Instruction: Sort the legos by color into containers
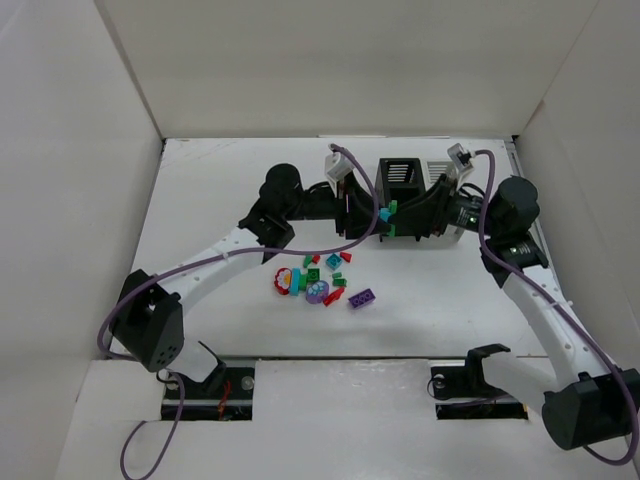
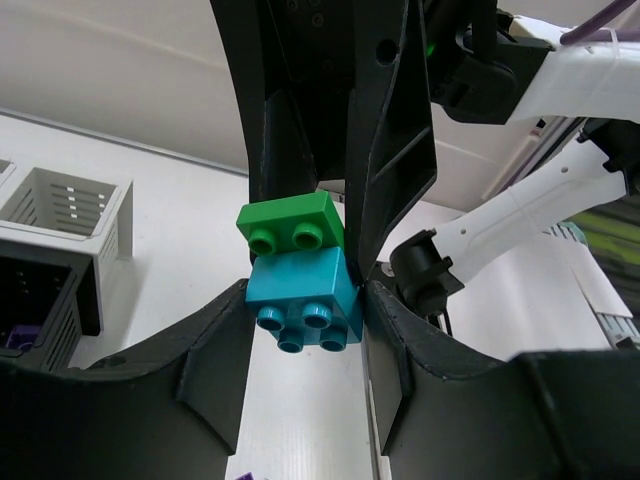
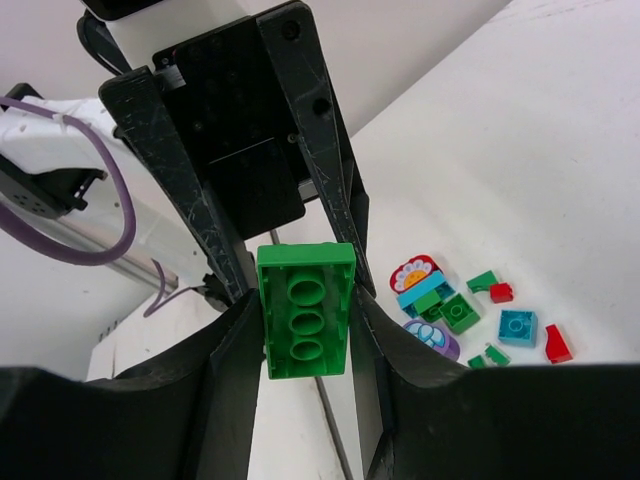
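Legos [image 3: 460, 312] — flower-printed red piece [image 3: 418, 272]

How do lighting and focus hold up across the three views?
Top external: even, soft light, faint shadows on the table. Left wrist: teal brick sharp, near fingers dark. Right wrist: green brick crisp, loose legos behind readable.

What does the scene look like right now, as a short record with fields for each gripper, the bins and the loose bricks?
Left gripper: closed on a teal brick that sits against a green brick
Right gripper: closed on the green brick, tip to tip with the left
Bins: black bin and white bin joined side by side
Loose bricks: mixed-colour pile on the table, apart from the bins
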You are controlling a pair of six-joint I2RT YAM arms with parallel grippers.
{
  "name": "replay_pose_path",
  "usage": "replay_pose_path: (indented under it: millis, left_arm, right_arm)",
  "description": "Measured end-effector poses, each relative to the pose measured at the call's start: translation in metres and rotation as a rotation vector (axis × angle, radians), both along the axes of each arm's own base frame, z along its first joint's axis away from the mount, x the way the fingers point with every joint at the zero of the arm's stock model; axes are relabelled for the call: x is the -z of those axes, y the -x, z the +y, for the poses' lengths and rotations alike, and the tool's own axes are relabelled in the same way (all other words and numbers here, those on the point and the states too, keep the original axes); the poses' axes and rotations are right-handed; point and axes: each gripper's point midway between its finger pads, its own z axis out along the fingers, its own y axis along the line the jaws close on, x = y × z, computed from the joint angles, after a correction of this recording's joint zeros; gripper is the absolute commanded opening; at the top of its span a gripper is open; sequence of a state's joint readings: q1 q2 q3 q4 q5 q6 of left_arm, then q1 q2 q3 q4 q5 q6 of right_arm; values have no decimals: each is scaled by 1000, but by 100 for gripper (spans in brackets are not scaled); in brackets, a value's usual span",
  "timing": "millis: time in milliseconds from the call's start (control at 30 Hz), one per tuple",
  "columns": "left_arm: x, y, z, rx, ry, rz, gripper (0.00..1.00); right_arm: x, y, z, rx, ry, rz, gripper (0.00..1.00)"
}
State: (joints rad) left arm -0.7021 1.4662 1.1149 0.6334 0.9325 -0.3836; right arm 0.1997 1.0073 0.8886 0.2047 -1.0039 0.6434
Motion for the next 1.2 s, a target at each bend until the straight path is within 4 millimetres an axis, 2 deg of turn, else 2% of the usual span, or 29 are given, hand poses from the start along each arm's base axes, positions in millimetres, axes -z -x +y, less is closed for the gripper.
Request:
replay_pose_path:
  millis: [33,333,400,500,600,733,800,900,1033,1133,1200]
  left_arm:
    - [0,-1,0,-2,-1,1,0]
    - [0,-9,9,-14,-1,20,0]
    - [2,-21,20,-56,2,34,0]
    - [7,-48,47,-154,1,66,0]
    - [9,-68,67,-228,3,80,0]
    - [8,-75,71,-274,-9,90,0]
    - [6,-87,68,-316,-21,102,0]
    - [-5,-126,58,-437,-45,119,0]
    - [-11,-196,35,-630,-95,135,0]
    - [4,-233,12,-680,-141,156,0]
    - [24,-251,-3,-694,-182,182,0]
  right_arm:
    - [0,0,0,-1,0,0,26]
    - [0,-3,-2,6,4,-11,21]
    - [-1,-11,-13,49,3,-16,20]
    - [-5,-21,-32,126,1,-32,20]
    - [-6,-24,-40,155,1,-38,20]
    - [-6,-26,-42,165,1,-37,20]
    - [-6,-31,-46,194,0,-34,20]
    - [0,-44,-56,291,8,0,20]
    - [17,-64,-82,526,62,78,20]
    - [24,-76,-114,746,110,117,20]
    - [27,-79,-135,881,140,137,20]
